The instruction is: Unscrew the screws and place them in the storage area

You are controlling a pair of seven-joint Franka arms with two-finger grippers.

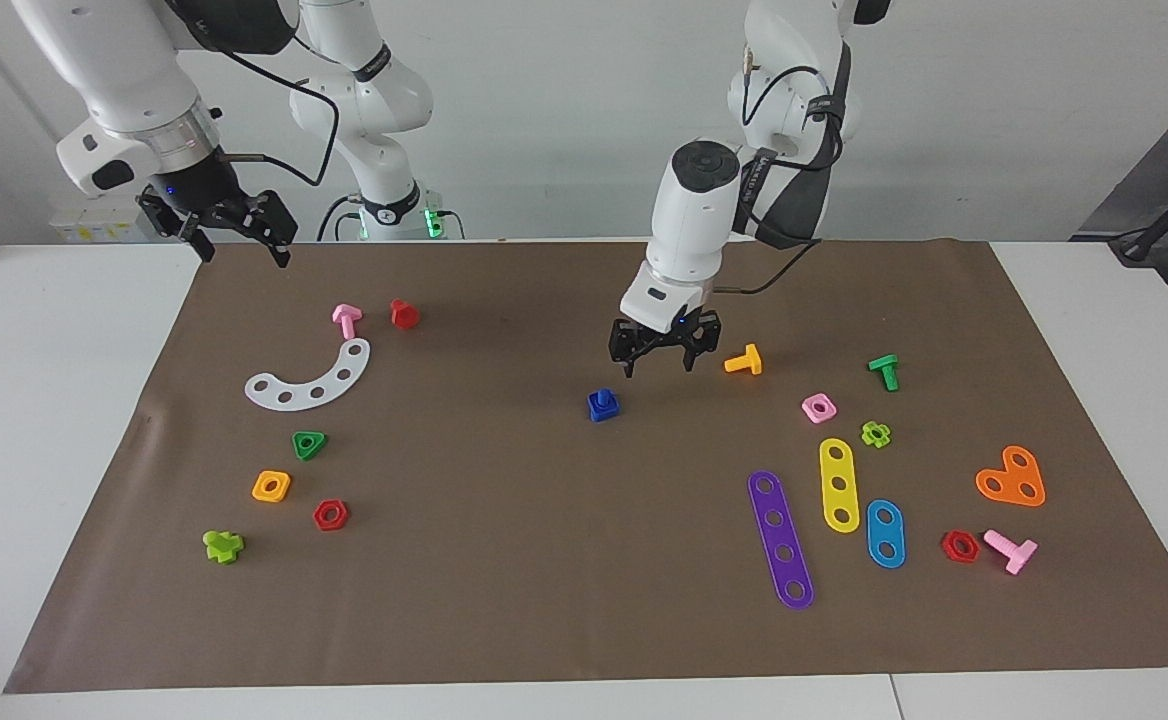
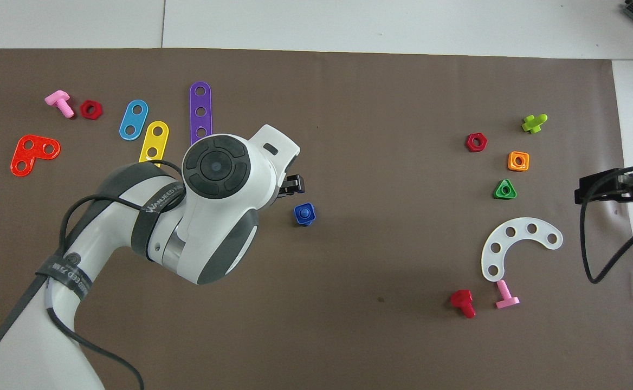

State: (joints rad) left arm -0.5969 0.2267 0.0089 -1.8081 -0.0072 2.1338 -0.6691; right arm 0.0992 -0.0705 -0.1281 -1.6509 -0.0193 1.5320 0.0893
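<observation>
A dark-blue screw (image 1: 602, 397) (image 2: 305, 212) stands upright in a blue square nut (image 1: 603, 411) at the middle of the brown mat. My left gripper (image 1: 658, 370) hangs open well above the mat, beside the screw toward the left arm's end, touching nothing. From overhead the left arm covers most of that gripper (image 2: 294, 185). The storage area (image 1: 249, 432) (image 2: 538, 197) is the bare patch among the white curved strip (image 1: 310, 381), green triangular nut (image 1: 309, 444) and orange square nut (image 1: 271, 486). My right gripper (image 1: 244, 258) (image 2: 614, 189) waits open over the mat's corner, at the right arm's end.
An orange bolt (image 1: 744, 361), pink square nut (image 1: 818, 407), green bolt (image 1: 884, 371) and purple (image 1: 781, 539), yellow (image 1: 839, 484) and blue (image 1: 885, 533) strips lie toward the left arm's end. A pink bolt (image 1: 346, 319) and red bolt (image 1: 404, 314) lie by the white strip.
</observation>
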